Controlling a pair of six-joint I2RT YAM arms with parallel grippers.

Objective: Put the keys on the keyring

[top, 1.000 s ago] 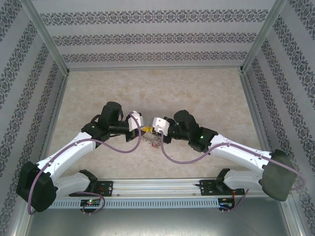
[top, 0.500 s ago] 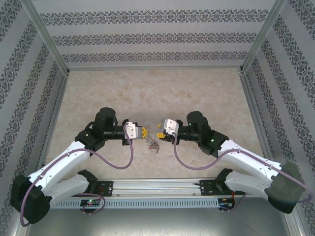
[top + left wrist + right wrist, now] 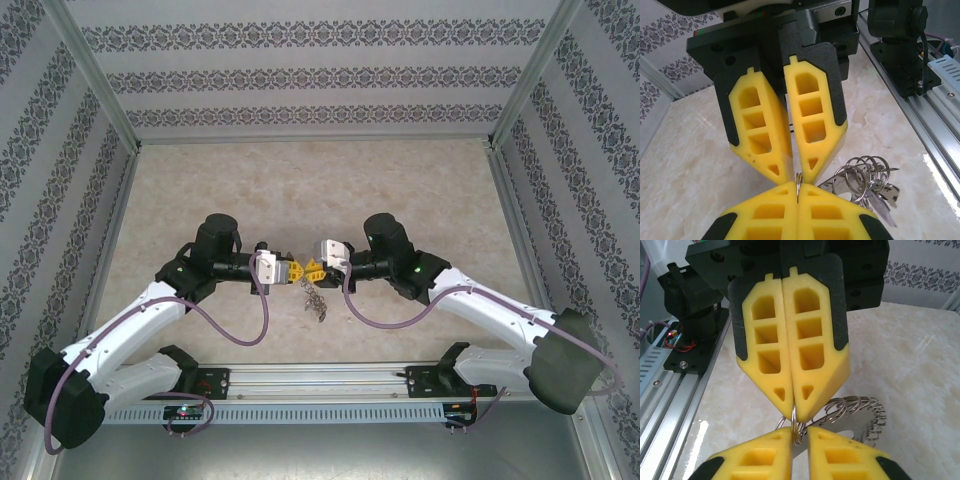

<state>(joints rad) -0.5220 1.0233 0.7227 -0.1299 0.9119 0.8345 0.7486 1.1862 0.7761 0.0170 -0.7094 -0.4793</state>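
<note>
Both arms meet over the table (image 3: pixel 420 190), approx midway btwn its left & right edges and a bit nearer the near edge than the far one. L gripper (image 3: pixel 293 270) and R gripper (image 3: pixel 317 268) are tip to tip. L has its yellow fingers (image 3: pixel 765 212) pressed together on the thin wire of the keyring (image 3: pixel 798 181); R has its fingers slightly open around it. In the right wrist view the R pair shows a clear gap w/ the ring sitting in it. The rest of the bunch, the keys (image 3: pixel 885 192) plus a coil of small loops (image 3: pixel 862 172), hangs off to one side just below the tips; can't tell if its lowest end touches the tabletop. Looks to me like the threading step itself: ring pinched by L only, R still open around it, prob to pry the split open or work a key round the wire. Next move, I'd guess, calls for a small twist or pull-apart w/ both grips firm, since wire that thin could slip out from btwn the pads. Count: 2 arms, 2 grippers, 4 fingers, 1 pinched ring, well over ten small loops in the coil, at least 2 key blades; too bunched for an exact no.
</note>
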